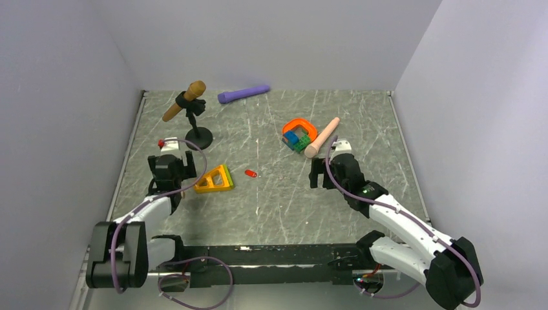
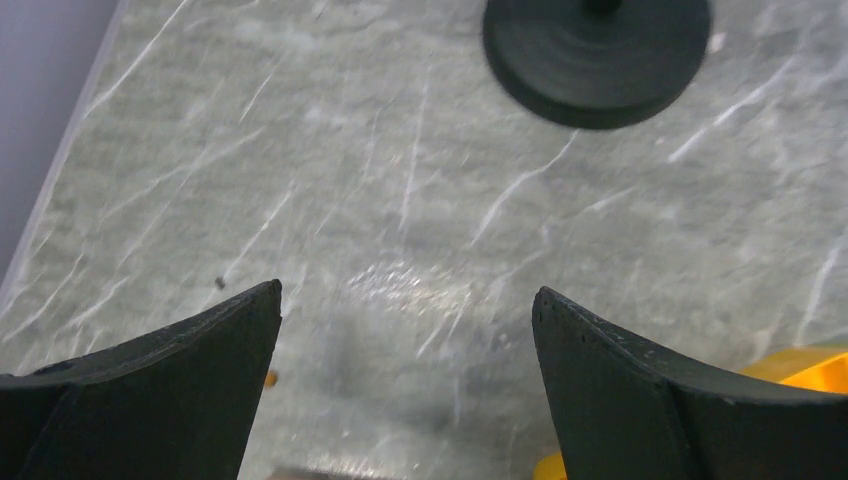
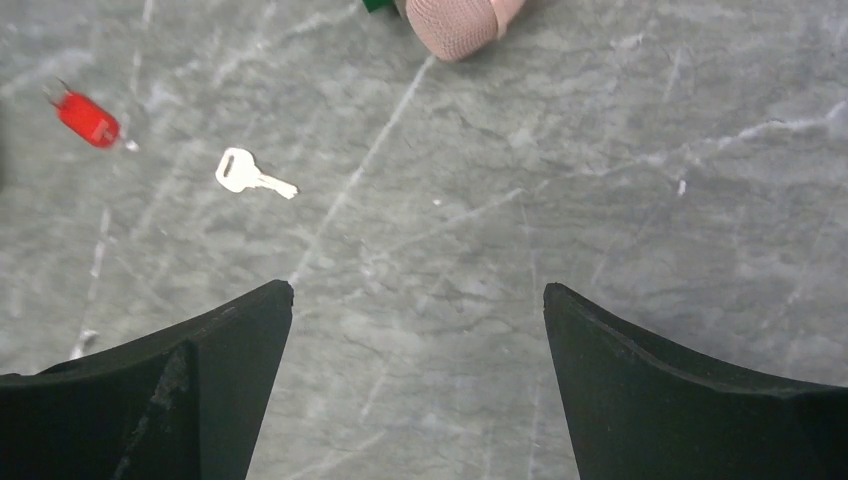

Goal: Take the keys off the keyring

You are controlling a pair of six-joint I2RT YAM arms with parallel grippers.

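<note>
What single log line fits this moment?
left end effector: open, empty | right end effector: open, empty | red key piece, silver key: lying apart on table

Red key (image 3: 88, 118) near loose silver key (image 3: 252, 176)

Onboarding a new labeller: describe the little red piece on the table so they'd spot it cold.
Start at the grey marbled table, then find the yellow-and-orange triangular toy near its left side. Just right of that toy, on bare surface, lies the red piece. It is a tiny red oval, far smaller than the toys, with a small silver key close by but not touching.
</note>
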